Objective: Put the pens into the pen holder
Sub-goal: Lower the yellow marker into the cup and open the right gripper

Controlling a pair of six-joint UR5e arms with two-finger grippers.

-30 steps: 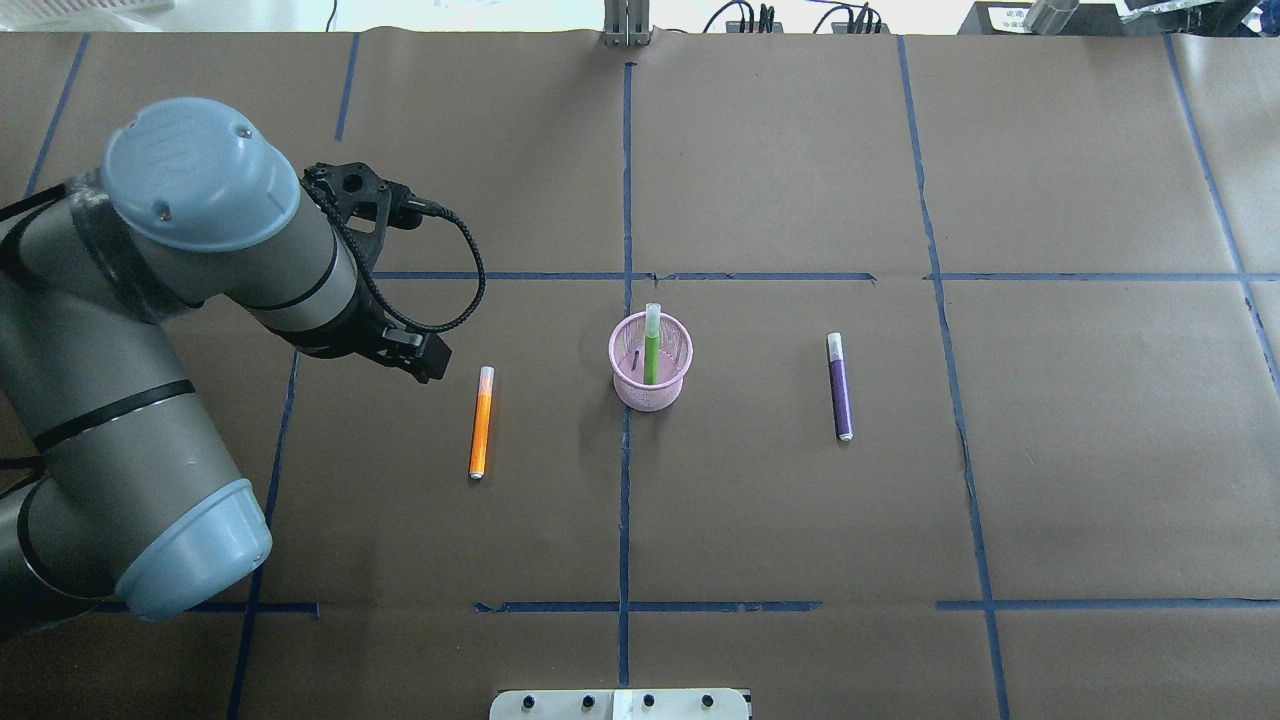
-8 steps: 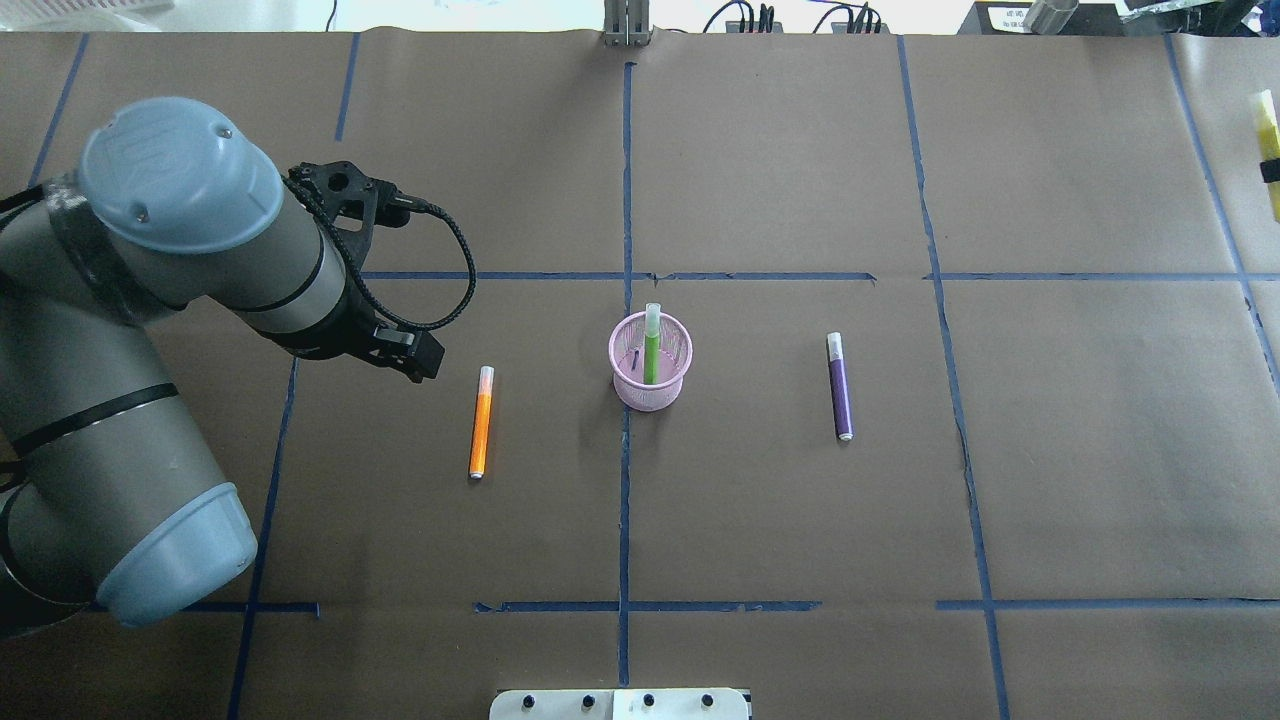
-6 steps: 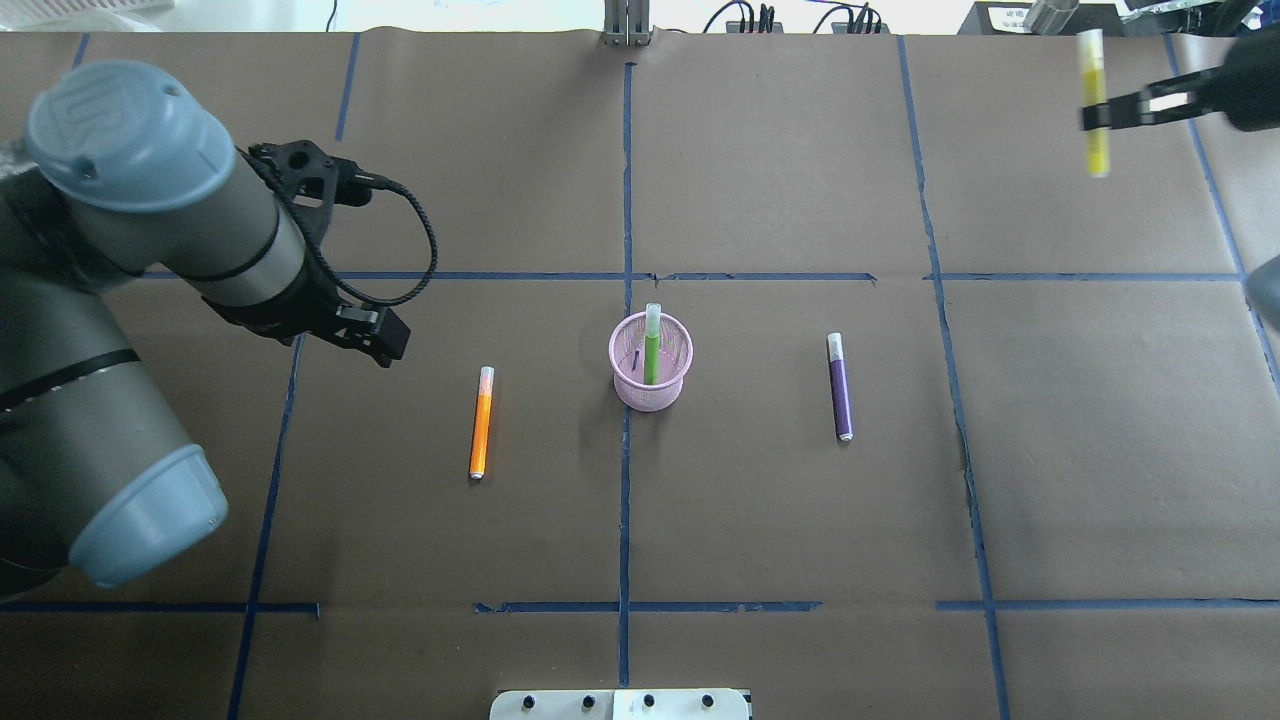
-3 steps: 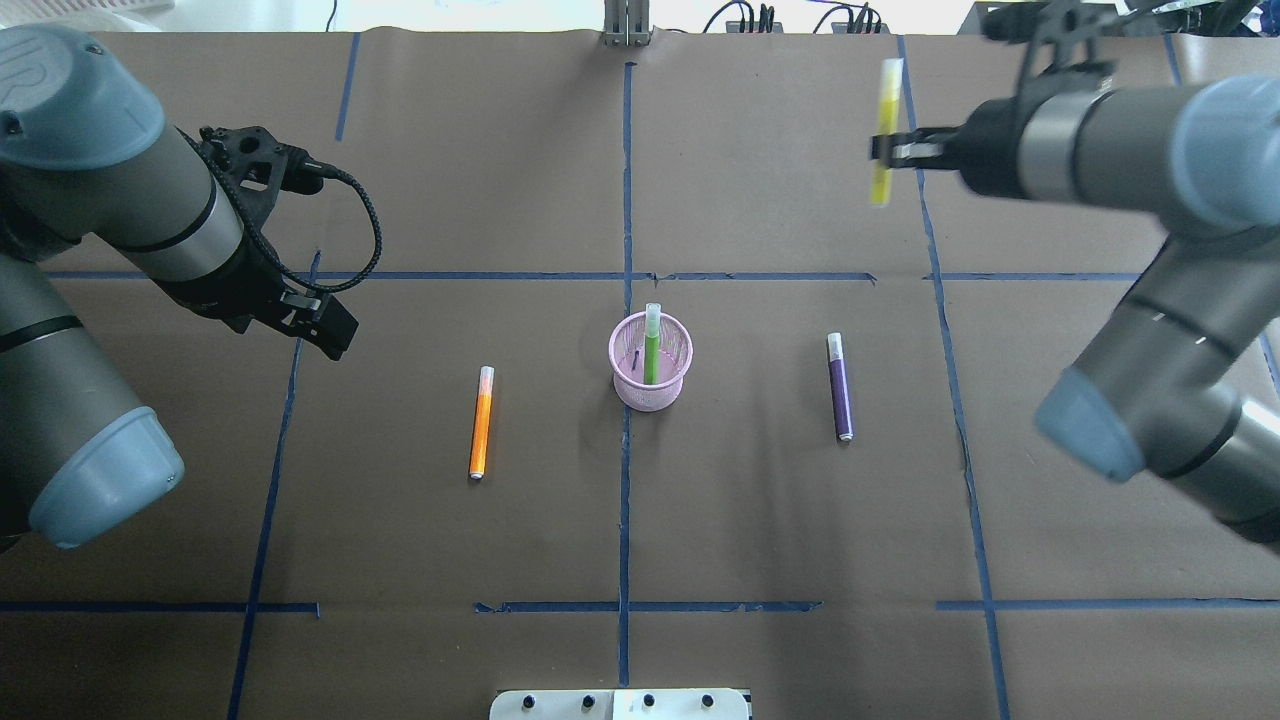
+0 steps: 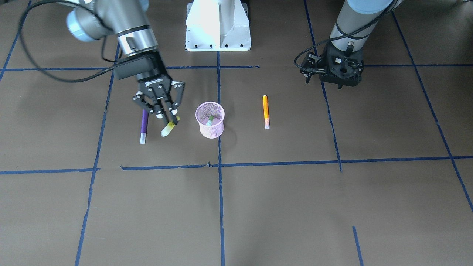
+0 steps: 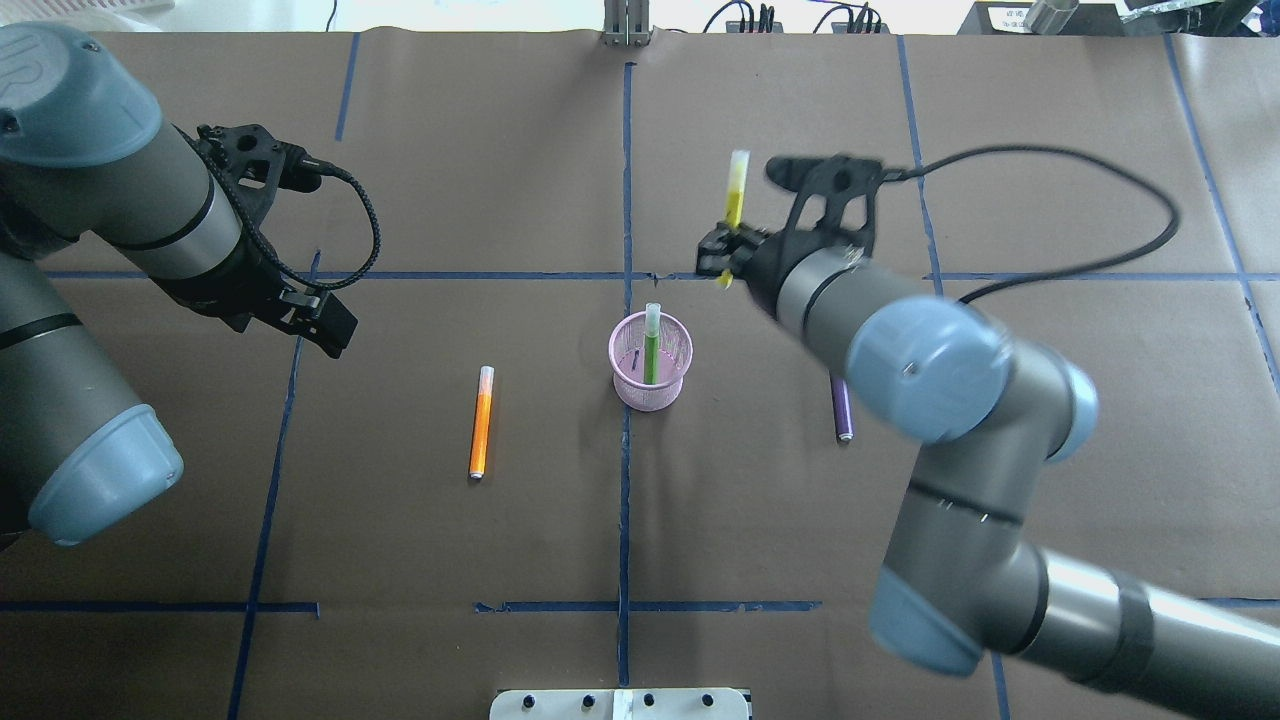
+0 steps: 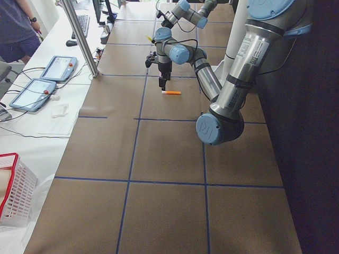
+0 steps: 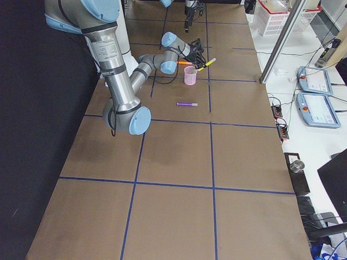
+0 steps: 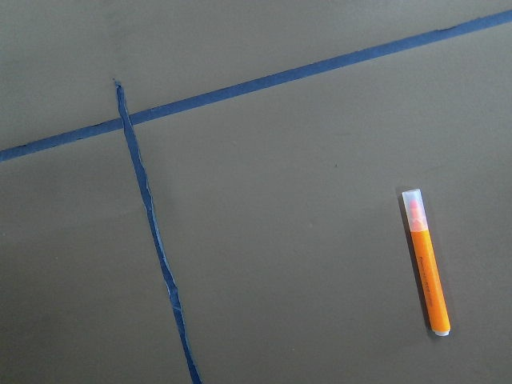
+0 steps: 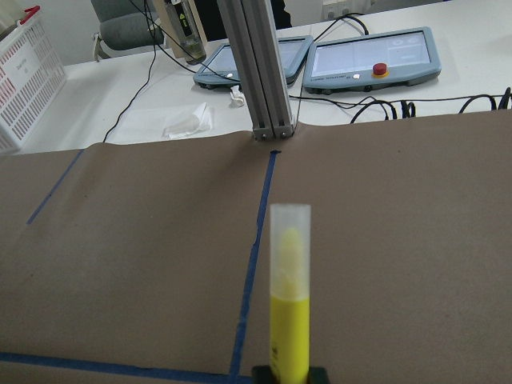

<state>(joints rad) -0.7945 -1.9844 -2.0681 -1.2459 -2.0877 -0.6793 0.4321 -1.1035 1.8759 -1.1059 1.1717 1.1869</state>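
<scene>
The pink mesh pen holder stands mid-table with a green pen upright in it. My right gripper is shut on a yellow pen, held in the air just right of and beyond the holder. A purple pen lies right of the holder, partly hidden under my right arm. An orange pen lies left of it. My left gripper is open and empty, left of the orange pen.
Brown paper with blue tape lines covers the table. An aluminium post stands at the far edge, with control tablets behind it. The robot's white base plate is at the near edge.
My right arm has swung in from the far right with the yellow pen to beside the holder. My left arm has drawn back to the left, away from the orange pen.
</scene>
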